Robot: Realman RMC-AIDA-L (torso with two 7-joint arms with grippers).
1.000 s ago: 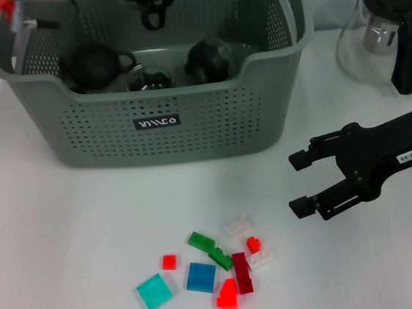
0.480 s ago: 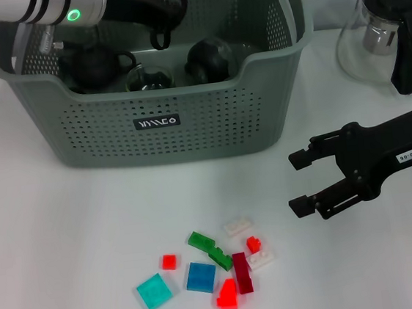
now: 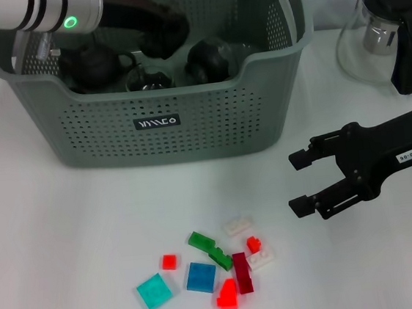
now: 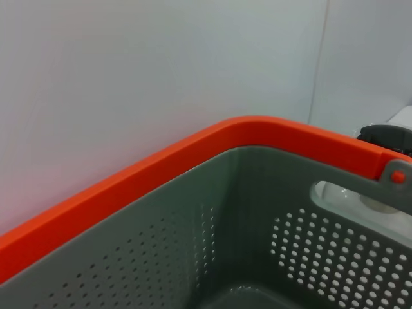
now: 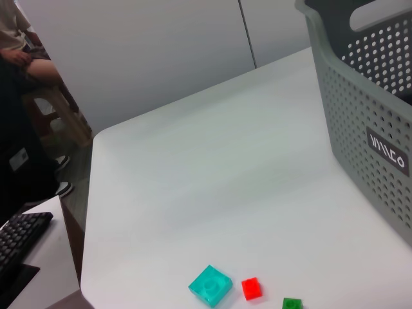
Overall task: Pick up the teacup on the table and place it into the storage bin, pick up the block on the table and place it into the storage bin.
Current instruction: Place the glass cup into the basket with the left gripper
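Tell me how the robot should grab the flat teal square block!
Probably from straight above. The teal block lies flat on the table, so its top gives nothing to pinch; the fingers should close on two opposite side edges. It sits apart from the small red block and the blue block, leaving room. The open right gripper is nearest.

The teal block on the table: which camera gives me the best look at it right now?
The head view: the teal block lies fully in sight at the near-left edge of the scattered pieces, in front of the storage bin. The right wrist view also shows it, near the frame's edge. The left wrist view shows the bin and the wall behind it, not the block.
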